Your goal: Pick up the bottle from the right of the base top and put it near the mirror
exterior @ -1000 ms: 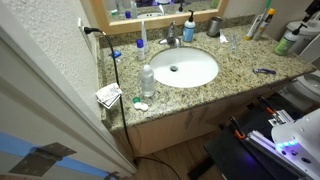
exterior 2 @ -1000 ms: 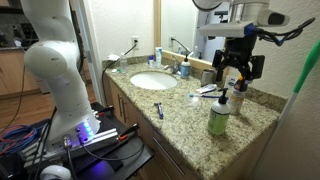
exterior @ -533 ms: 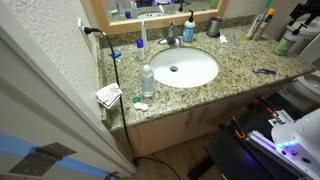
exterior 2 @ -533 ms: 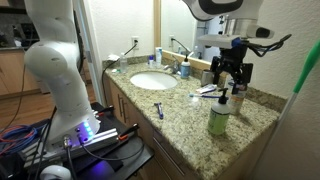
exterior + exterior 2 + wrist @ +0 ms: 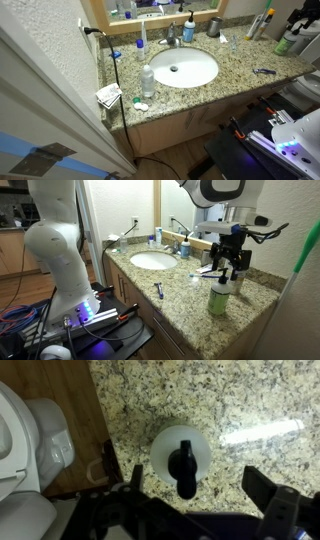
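The light-green bottle (image 5: 218, 300) stands upright near the end of the granite base top (image 5: 180, 298), and in an exterior view sits far right (image 5: 287, 42). In the wrist view its pale round top with a dark pump (image 5: 180, 455) lies just ahead of my fingers. My gripper (image 5: 230, 270) hangs open right above the bottle's top, jaws spread wide (image 5: 200, 485) and holding nothing. The bottle sits nearer the left finger (image 5: 137, 478). The wood-framed mirror (image 5: 150, 8) is on the wall behind the sink, also seen in the exterior view (image 5: 185, 205).
A white oval sink (image 5: 185, 68) is set mid-counter. A blue soap bottle (image 5: 188, 32) stands by the faucet, a clear water bottle (image 5: 147, 80) left of the sink, a razor (image 5: 264, 71) at the front. A white streak of glare lies beside the bottle. A toilet (image 5: 30, 440) stands past the counter's end.
My gripper has come down and shifted sideways over the last second, from beyond the green bottle to right above its top. The bottle has not moved.
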Robot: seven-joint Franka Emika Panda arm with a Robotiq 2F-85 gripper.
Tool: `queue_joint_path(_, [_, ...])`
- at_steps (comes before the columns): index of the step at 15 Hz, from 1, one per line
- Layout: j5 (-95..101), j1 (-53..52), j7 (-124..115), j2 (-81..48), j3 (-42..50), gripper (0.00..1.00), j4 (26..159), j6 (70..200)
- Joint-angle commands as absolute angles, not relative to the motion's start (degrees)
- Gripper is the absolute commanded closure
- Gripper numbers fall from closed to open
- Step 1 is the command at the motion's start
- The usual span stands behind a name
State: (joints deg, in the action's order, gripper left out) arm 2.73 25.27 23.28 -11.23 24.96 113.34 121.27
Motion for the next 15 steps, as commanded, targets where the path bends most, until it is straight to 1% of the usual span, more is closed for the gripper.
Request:
queue_joint_path(1, [5.0, 27.6, 25.3, -12.3, 24.9, 0.0, 112.9, 120.8])
queue_joint_path(6, [4.7, 28.8, 24.8, -11.9, 24.6, 0.0, 113.2, 120.9])
queue_joint_path(11, [-3.2, 28.5, 23.7, -11.8, 22.8, 0.0, 114.2, 124.3])
queue_joint_path(12, [-1.4, 28.6, 24.2, -12.0, 23.2, 0.0, 113.2, 122.0])
queue_joint_path(15, [-1.5, 28.5, 24.0, -12.0, 23.0, 0.0, 113.1, 122.1])
